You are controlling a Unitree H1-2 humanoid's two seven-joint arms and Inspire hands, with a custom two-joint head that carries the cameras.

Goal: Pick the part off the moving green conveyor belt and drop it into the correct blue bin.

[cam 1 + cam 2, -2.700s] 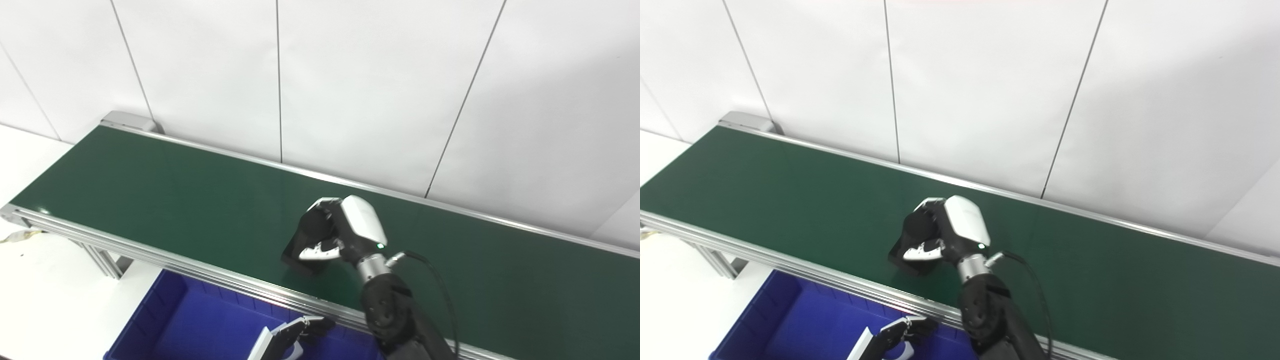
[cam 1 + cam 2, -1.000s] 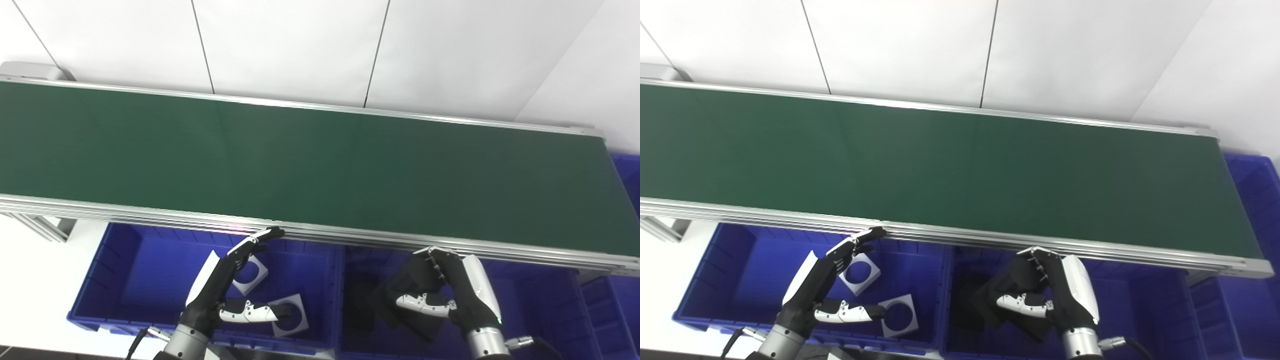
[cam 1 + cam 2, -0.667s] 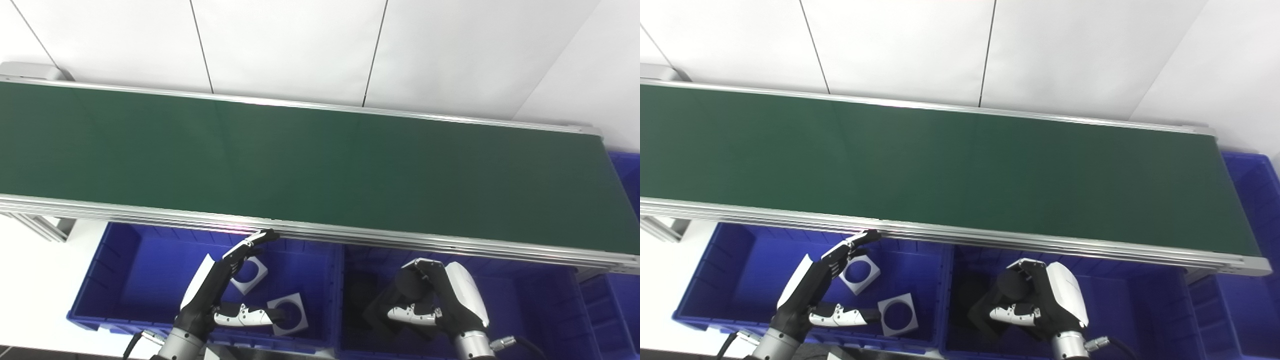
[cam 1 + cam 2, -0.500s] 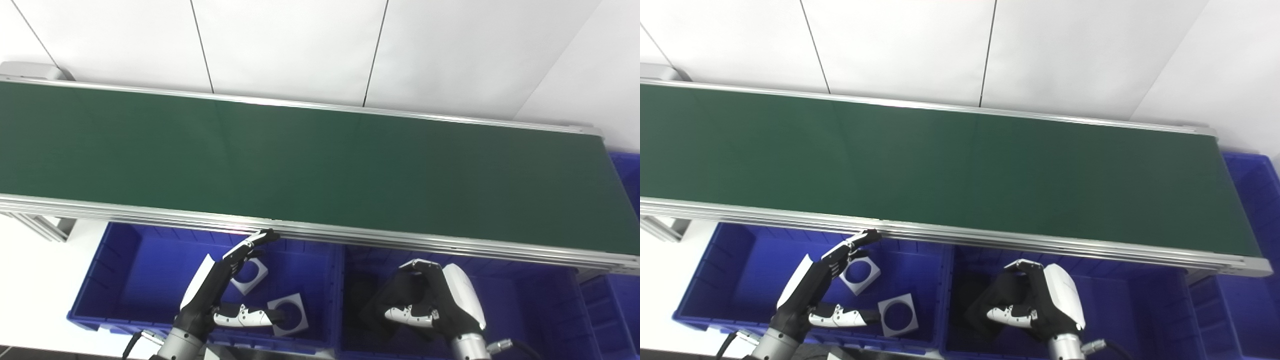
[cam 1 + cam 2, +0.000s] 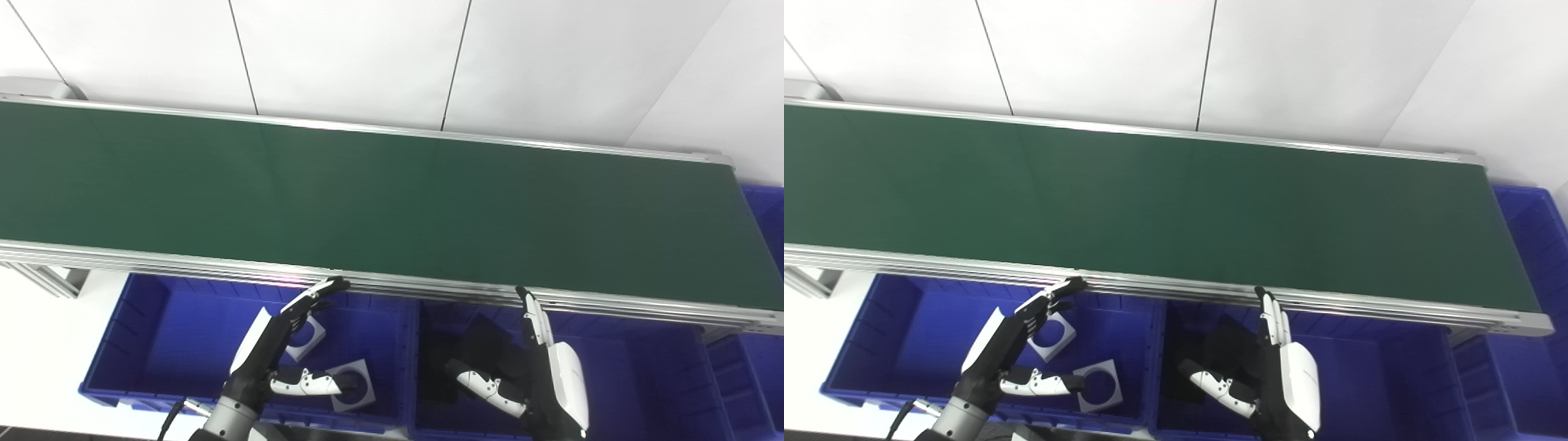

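the black part point(image 5: 1234, 355), likely light, stiff and best pinched by its flat edges, lies in the middle blue bin point(image 5: 1396, 392) under the belt's near edge, beneath the spread, empty right hand point(image 5: 1274, 380).

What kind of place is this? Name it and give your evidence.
Probably a parts-sorting test cell: a long green conveyor belt against plain white wall panels, with blue bins below it holding white square parts and black parts.
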